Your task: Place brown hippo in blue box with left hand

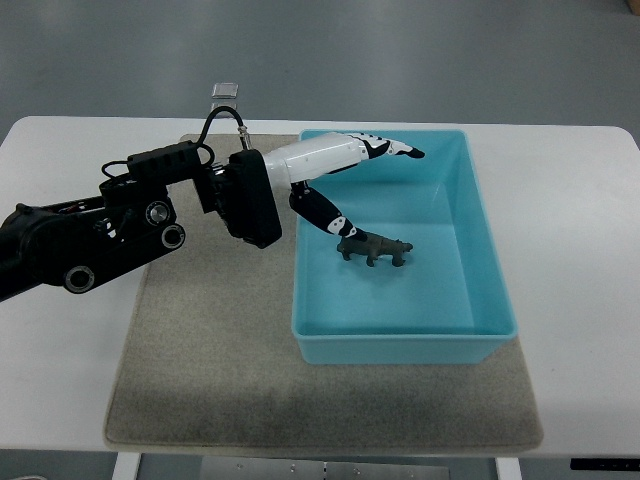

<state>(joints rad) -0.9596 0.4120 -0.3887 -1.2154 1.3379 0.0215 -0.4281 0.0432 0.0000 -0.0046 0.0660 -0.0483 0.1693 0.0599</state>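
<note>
Left hand [345, 185] is out over the blue box [480, 235], reaching in from the left side across the box's left wall. Its white fingers [385, 146] stretch long and straight toward the far right, lying side by side, with the dark tips near the far wall. Thumb [320, 212] hangs down separately, black and white, pointing toward the near side of the box, its tip right at the rear end of the brown hippo [375, 249]. Whether thumb and toy actually touch, I can't tell from this angle. So the hand is spread wide, thumb well apart from the fingers, gripping nothing.

And the hippo is inside the box, standing on the blue floor left of centre, head pointing right, clear of all four walls.

Behind the hand, the black wrist block and cabled forearm [120, 225] run back to the left edge of the picture, above a grey mat [200, 350] that lies under the box. Mat and box sit on the white table [580, 300]. At the table's far edge, just left of centre, stands a small clear-topped fixture [226, 92].
</note>
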